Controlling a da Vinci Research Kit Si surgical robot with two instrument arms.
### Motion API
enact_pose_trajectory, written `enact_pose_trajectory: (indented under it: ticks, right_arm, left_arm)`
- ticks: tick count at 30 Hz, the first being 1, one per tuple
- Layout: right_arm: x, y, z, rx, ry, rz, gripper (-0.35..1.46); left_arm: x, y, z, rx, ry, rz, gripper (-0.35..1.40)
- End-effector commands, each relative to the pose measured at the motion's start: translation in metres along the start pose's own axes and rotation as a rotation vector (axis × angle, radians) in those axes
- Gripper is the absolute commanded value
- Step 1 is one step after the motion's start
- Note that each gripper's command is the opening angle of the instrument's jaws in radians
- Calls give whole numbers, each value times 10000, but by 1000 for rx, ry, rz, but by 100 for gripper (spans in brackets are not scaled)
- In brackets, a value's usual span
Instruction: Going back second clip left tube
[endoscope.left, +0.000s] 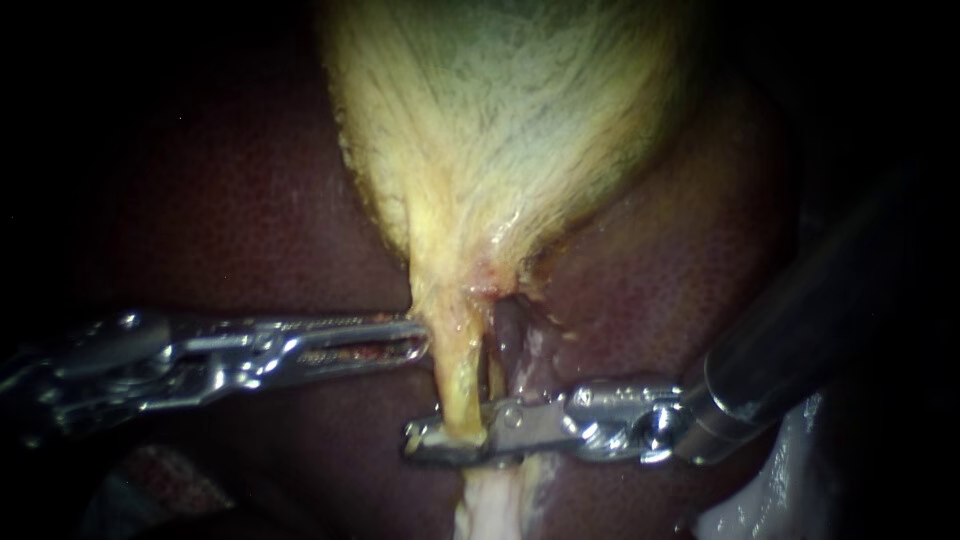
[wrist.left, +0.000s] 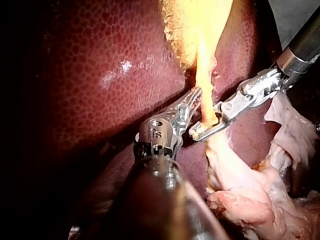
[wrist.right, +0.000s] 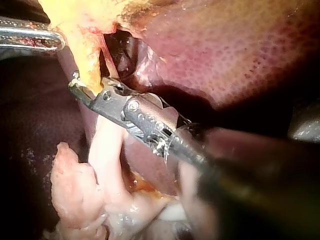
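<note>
A: Where's the left tube (endoscope.left: 455, 385)?

B: It's the yellow strand running down from the gallbladder (endoscope.left: 500, 120) neck, over the liver (endoscope.left: 250, 200). Low down the right instrument (endoscope.left: 447, 443) straddles it, approx. where yellow turns pale. Higher up, the left instrument (endoscope.left: 418, 340) has its tip against the tube's side.

A: Gripping?

B: Can't tell for either. The tube crosses the right instrument's metal tip in all 3 views, but clamped vs. loose round it isn't visible. The left instrument meets the tube edge-on, so pinching a bit of tissue vs. just touching isn't clear.

A: How does the tube handle?

B: Prob. soft, thin, wet and v. light. It looks stretched between the gallbladder and the pale tissue (wrist.left: 250, 195) below. It likely tears or slips if dragged sideways. So any pull-back by the right instrument wants to go straight along its own shaft, w/o snagging. If a hold is needed, the thicker neck end looks safer than the thin mid part.

A: Clips?

B: None clearly made out. A clip at the tip would be whitish plastic, hidden by tube + instrument. The right tube (endoscope.left: 510, 330) is darker, just beside the left one, partly in shadow. Both shafts are cut off at the view edges, and the surroundings are mostly dark.
</note>
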Motion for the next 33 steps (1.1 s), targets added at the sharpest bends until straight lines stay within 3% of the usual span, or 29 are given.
enact_pose_trajectory:
  ticks: [1,7,11,15,21,33]
  right_arm:
    - [0,0,0,0,0,0,-35]
    - [0,0,0,1,3,-6,-35]
    - [0,0,0,13,45,-26,18]
    - [2,1,-1,20,78,-104,44]
    - [6,8,-5,21,100,-249,53]
    - [2,21,-17,7,100,-366,57]
  left_arm:
    - [0,0,0,0,0,0,-35]
    - [0,0,0,1,0,0,-35]
    - [0,0,0,1,0,0,-35]
    - [0,0,-1,1,0,0,-35]
    - [1,1,-1,1,0,0,-35]
    - [1,1,-1,1,0,1,-35]
